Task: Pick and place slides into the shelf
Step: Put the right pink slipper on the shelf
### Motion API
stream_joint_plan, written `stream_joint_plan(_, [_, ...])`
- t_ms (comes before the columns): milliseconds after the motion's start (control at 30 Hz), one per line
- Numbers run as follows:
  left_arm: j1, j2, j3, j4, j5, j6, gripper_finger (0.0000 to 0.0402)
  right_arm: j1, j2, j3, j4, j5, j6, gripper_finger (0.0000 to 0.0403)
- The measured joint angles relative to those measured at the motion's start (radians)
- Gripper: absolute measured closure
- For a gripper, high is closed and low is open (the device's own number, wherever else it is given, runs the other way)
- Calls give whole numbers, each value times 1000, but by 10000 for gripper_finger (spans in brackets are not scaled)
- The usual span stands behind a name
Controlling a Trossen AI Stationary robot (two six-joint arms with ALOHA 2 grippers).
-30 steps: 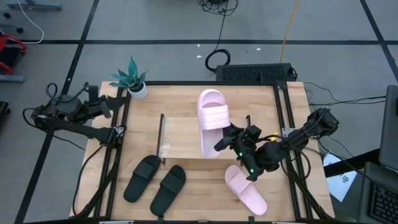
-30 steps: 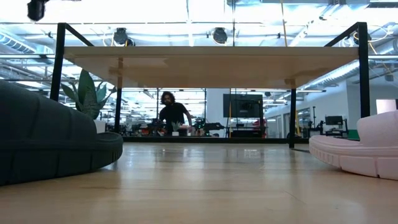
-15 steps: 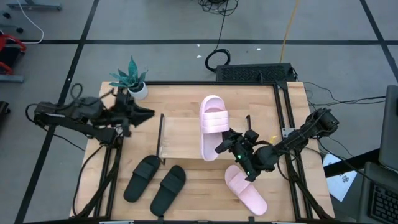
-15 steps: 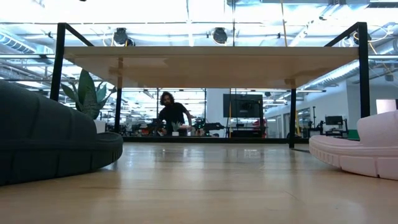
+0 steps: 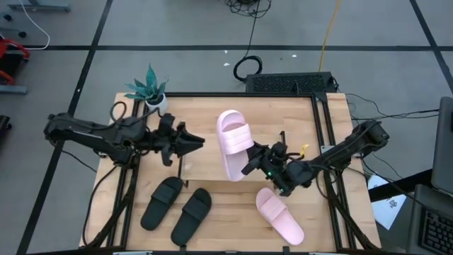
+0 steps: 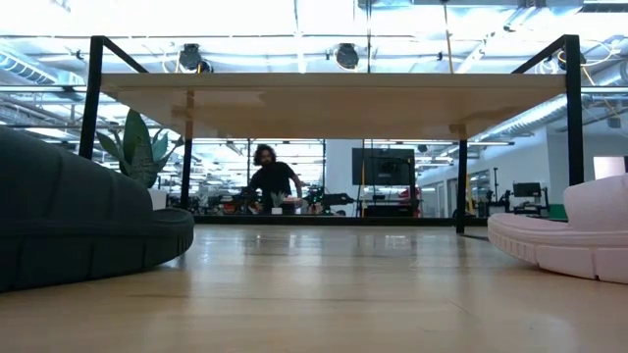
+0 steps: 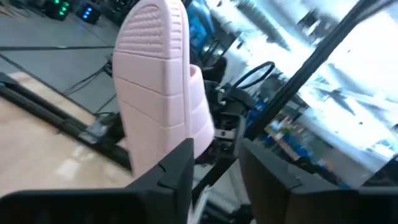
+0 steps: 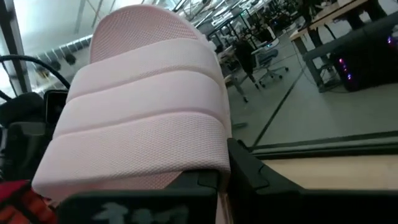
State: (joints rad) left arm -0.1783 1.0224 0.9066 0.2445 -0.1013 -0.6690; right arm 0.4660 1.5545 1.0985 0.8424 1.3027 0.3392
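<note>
My right gripper (image 5: 249, 164) is shut on a pale pink slide (image 5: 232, 140) and carries it above the shelf's light top board (image 5: 202, 159). My left gripper (image 5: 201, 142) reaches in from the table's left at about the same height, open, its fingertips just short of the slide's left side (image 7: 155, 87). The second pink slide (image 5: 279, 216) lies on the table near the right front. Two black slides (image 5: 161, 202) (image 5: 191, 214) lie side by side in front of the shelf. My right gripper has the pink slide by its heel end (image 8: 186, 177), just behind the wide strap (image 8: 143, 106). The fingers come roughly level from the table's right. The gripper's own body hides the exact place of contact. The slide is lifted, strap up, tipped, toe toward the far edge.
A potted plant (image 5: 152, 91) stands at the far left corner of the table. The shelf's black end frames (image 6: 93, 98) (image 6: 572, 98) stand at either side. In the low view the near black slide (image 6: 78, 230) and the pink slide (image 6: 564, 240) lie on the table.
My left gripper has swept from the table's left edge toward the right, up to the held pink slide. My right gripper has sunk a little and shifted the slide slightly left, its toe end swinging toward the left.
</note>
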Motion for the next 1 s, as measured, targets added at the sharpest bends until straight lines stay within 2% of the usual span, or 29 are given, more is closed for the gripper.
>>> stream_joint_plan(200, [0, 76, 0, 97, -1, -47, 211, -11, -63, 0, -179, -64, 44, 403])
stream_joint_plan(333, [1, 104, 0, 106, -9, -53, 184, -31, -76, 0, -273, -152, 118, 403])
stream_joint_plan(400, [1, 106, 0, 103, -15, -67, 176, -40, -76, 0, -317, -155, 150, 403])
stream_joint_plan(767, [-1, 109, 0, 90, -60, -94, 169, -146, -117, 0, -332, -168, 65, 403])
stream_joint_plan(1000, [6, 122, 0, 39, -131, -96, 169, -229, -126, 0, -297, -336, 63, 403])
